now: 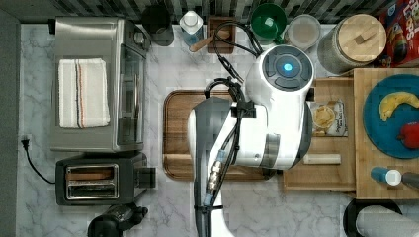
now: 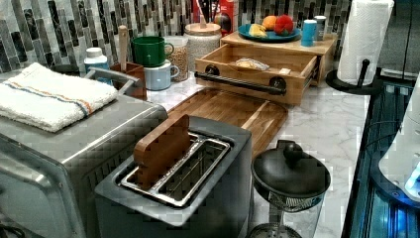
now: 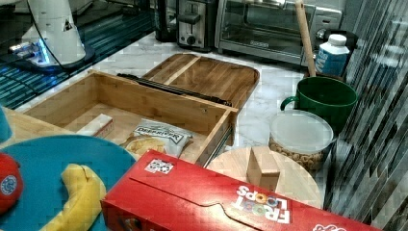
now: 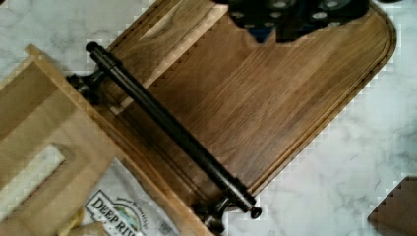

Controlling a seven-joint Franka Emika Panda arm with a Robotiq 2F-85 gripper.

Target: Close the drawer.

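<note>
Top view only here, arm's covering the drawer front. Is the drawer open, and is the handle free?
Observer: Open. In the left view the shallow light-wood drawer stands pulled out, and nothing touches its thin black bar handle.
Operator: Anything in its path?
Observer: In the right view nothing sticks up above the drawer's rim: a chip bag and a small box lie flat inside.
Operator: Where's the end effector relative to the handle?
Observer: In the wrist view the end effector is over the dark walnut rounded-corner cutting board, apart from the handle, with bare board between them.
</note>
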